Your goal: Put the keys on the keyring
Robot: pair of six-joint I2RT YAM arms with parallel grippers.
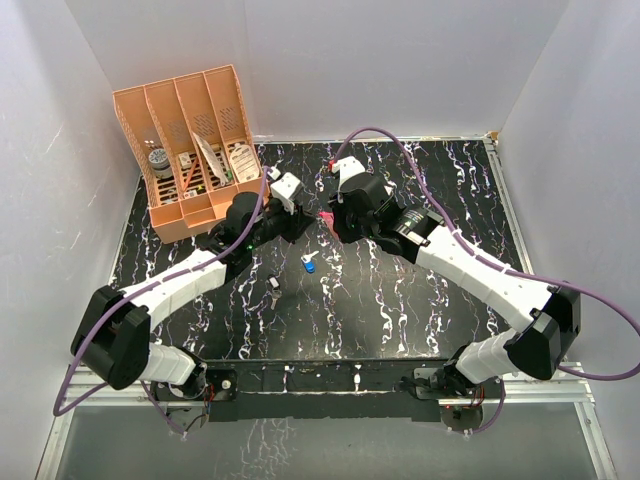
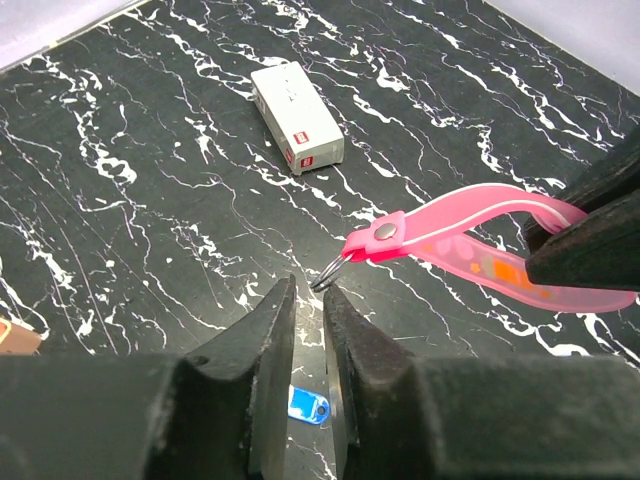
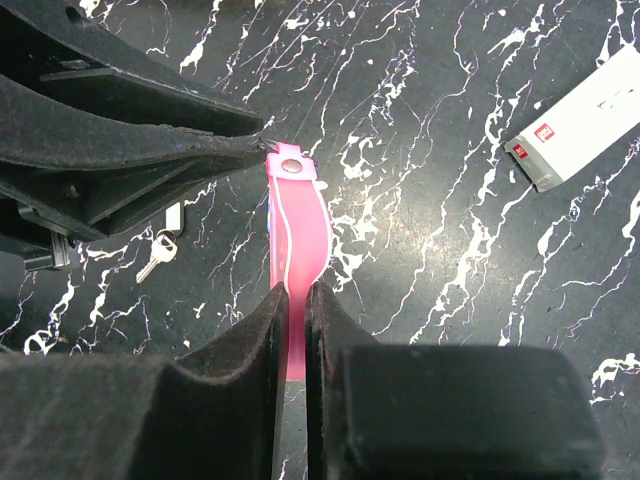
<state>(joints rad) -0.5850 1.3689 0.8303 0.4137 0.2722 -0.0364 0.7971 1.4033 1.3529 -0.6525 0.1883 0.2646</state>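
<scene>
Black marbled worktop (image 1: 400, 300) below: my right fingers (image 3: 270, 330) clamp the pink strap (image 3: 300, 230), left fingers (image 2: 270, 320) narrow at its ring (image 2: 330, 272), grip unclear; blue key (image 1: 309, 265), dark key (image 1: 273, 284) lie loose.

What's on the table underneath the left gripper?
The blue key lies on the table below the left gripper; both its head and its blade show.
</scene>
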